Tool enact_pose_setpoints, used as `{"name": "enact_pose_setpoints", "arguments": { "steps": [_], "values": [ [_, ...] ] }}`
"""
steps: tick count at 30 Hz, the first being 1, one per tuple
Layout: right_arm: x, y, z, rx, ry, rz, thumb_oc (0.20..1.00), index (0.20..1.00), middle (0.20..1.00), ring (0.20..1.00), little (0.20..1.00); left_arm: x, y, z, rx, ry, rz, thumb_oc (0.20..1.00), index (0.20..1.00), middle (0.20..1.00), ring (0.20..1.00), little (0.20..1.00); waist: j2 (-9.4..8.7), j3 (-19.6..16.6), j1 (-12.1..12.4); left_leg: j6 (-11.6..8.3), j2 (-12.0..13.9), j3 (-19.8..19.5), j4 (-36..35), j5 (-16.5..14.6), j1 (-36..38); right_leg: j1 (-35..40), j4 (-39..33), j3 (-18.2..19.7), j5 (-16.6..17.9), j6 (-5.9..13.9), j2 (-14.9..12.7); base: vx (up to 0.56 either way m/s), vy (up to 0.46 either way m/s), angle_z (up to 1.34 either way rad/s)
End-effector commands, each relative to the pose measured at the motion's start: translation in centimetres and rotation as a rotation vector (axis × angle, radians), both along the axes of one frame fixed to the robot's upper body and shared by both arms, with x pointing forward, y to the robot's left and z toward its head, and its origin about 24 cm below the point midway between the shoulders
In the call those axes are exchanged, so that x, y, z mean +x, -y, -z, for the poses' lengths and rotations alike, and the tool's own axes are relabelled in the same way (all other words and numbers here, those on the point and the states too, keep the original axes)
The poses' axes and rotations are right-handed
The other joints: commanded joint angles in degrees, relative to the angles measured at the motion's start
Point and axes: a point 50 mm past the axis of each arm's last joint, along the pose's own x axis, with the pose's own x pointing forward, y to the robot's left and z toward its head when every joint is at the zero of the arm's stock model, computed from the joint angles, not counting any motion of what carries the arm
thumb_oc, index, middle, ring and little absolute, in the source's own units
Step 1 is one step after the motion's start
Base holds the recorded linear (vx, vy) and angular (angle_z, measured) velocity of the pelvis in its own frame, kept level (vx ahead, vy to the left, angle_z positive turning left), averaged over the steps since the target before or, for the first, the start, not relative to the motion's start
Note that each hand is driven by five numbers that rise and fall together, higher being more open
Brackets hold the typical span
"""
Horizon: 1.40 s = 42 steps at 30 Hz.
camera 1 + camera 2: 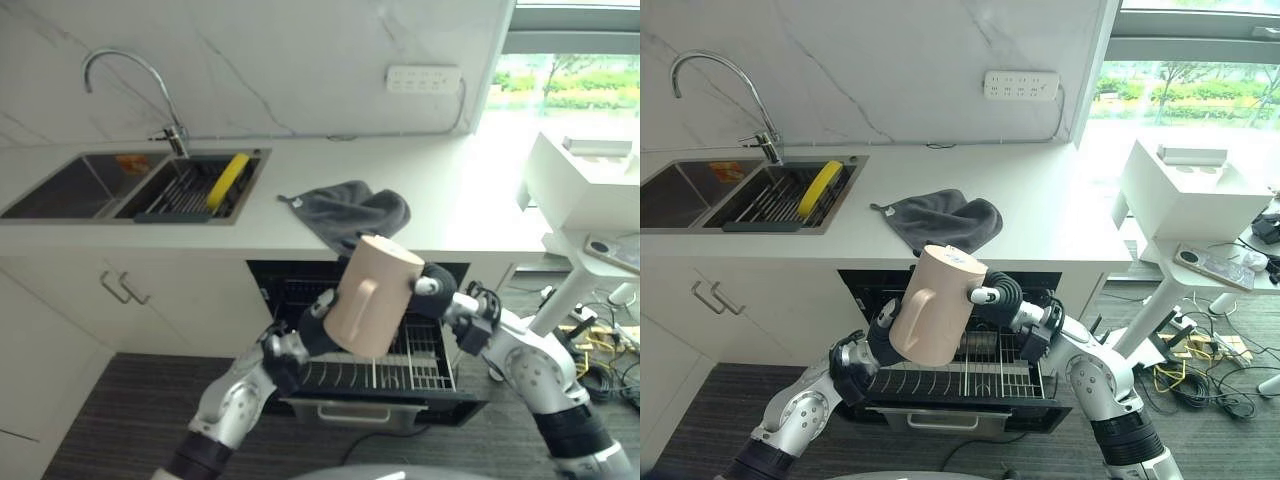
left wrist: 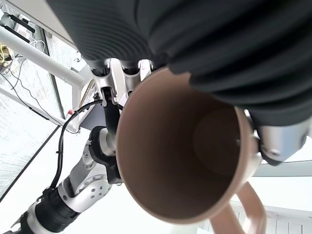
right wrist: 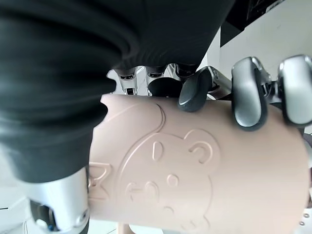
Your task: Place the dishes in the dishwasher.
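Mug (image 1: 372, 297), pale pink with an embossed bear and side handle, hangs tilted above the open dishwasher rack (image 1: 400, 368), apparently for lowering in. The left hand (image 1: 318, 325) clasps it, curled round the near-left side, right hand (image 3: 248, 95) open at the right.

Daylight floods in from the window (image 1: 570, 80) at the upper right of both eye views, where the glass is blown out to near white. The pale worktop (image 1: 1060, 215) and marble wall (image 1: 300, 60) glare under it, strongest toward the right. The open dishwasher (image 1: 970, 375) below sits in deep shadow, its interior dark. In the wrist views the dark ribbed covers are very close and soft, out of focus, while the beige mug (image 3: 204, 180) is evenly lit, its raised pattern crisp. The mug's inside (image 2: 195, 161) is shaded.
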Motion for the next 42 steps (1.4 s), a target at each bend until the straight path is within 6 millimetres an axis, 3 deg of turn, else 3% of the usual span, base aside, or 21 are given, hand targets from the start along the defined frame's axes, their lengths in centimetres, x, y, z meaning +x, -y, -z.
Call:
{"name": "enact_pose_setpoints", "arguments": {
  "steps": [1,10,20,21,23,36,40,41,42],
  "values": [
    [-1.4,-3.3,-3.5,0.243,0.111,-0.248,1.000,1.000,1.000,1.000,1.000,2.1,0.4,-1.7,-0.027,0.079,-0.019,0.200,0.200,0.200,0.200,0.200,-2.76,0.5,1.4,-2.07,3.0,-0.5,0.4,-3.5,2.5,3.3,0.4,-2.9,-5.9,3.13,-4.8,0.00,0.000,0.00],
    [-1.7,-3.6,-3.8,0.242,0.129,-0.267,1.000,1.000,1.000,1.000,1.000,2.1,0.3,-1.8,-0.030,0.080,-0.019,0.200,0.200,0.200,0.200,0.200,-2.69,0.5,1.5,-2.01,3.0,-0.5,0.4,-3.4,2.5,3.3,0.4,-2.9,-5.8,3.13,-4.9,0.00,0.000,0.00],
    [-1.3,-3.1,-3.6,0.126,0.199,-0.216,1.000,1.000,1.000,1.000,1.000,2.2,0.3,-1.9,-0.030,0.084,-0.023,0.200,0.200,0.200,0.200,0.200,-2.85,0.7,1.1,-2.00,3.0,-0.3,0.4,-3.4,2.4,3.0,0.4,-2.7,-5.7,3.12,-4.8,0.00,0.000,0.00],
    [-1.3,-3.1,-3.6,0.118,0.206,-0.208,0.959,0.959,0.959,0.959,0.959,2.2,0.3,-1.9,-0.031,0.084,-0.024,0.200,0.200,0.200,0.200,0.200,-2.86,0.6,1.1,-2.00,3.0,-0.3,0.4,-3.4,2.4,3.0,0.4,-2.6,-5.7,3.11,-4.8,0.00,0.000,0.00],
    [-1.0,-2.8,-3.7,0.099,0.217,-0.172,0.200,0.200,0.200,0.200,0.200,2.2,0.2,-1.9,-0.032,0.086,-0.025,0.200,0.200,0.200,0.200,0.200,-2.85,0.7,1.1,-1.99,3.0,-0.3,0.4,-3.4,2.4,3.1,0.4,-2.6,-5.7,3.12,-4.9,0.00,0.000,0.00],
    [-0.6,-2.4,-5.1,0.100,0.344,-0.081,0.200,0.200,0.200,0.200,0.200,2.1,0.5,-1.9,-0.030,0.085,-0.026,0.200,0.200,0.200,0.200,0.200,-2.83,0.6,1.0,-1.79,2.8,-0.1,0.4,-3.5,2.4,3.0,0.4,-2.5,-5.6,3.12,-5.0,0.00,0.001,-0.01],
    [0.0,-1.6,-6.0,0.136,0.391,0.064,0.200,0.200,0.200,0.200,0.200,1.9,0.8,-1.4,-0.021,0.038,-0.019,0.200,0.200,0.200,0.200,0.200,-2.60,0.5,0.7,-1.67,2.8,0.3,0.4,-3.5,2.5,2.9,0.4,-2.4,-5.6,3.13,-5.0,0.00,0.000,0.00],
    [0.1,-1.4,-5.9,0.133,0.394,0.095,0.200,0.200,0.200,0.200,0.200,1.9,0.7,-1.2,-0.019,0.027,-0.021,0.294,0.294,0.294,0.294,0.294,-2.49,0.5,0.6,-1.61,2.8,0.3,0.4,-3.5,2.5,2.9,0.4,-2.4,-5.6,3.12,-5.0,0.00,0.000,0.00],
    [0.2,-1.2,-5.9,0.128,0.393,0.122,0.200,0.200,0.200,0.200,0.200,1.8,0.7,-1.2,-0.017,0.023,-0.020,0.551,0.551,0.551,0.551,0.551,-2.48,0.5,0.6,-1.56,2.8,0.4,0.4,-3.6,2.5,2.9,0.4,-2.3,-5.6,3.09,-5.0,0.00,0.000,0.00]
  ]
}}
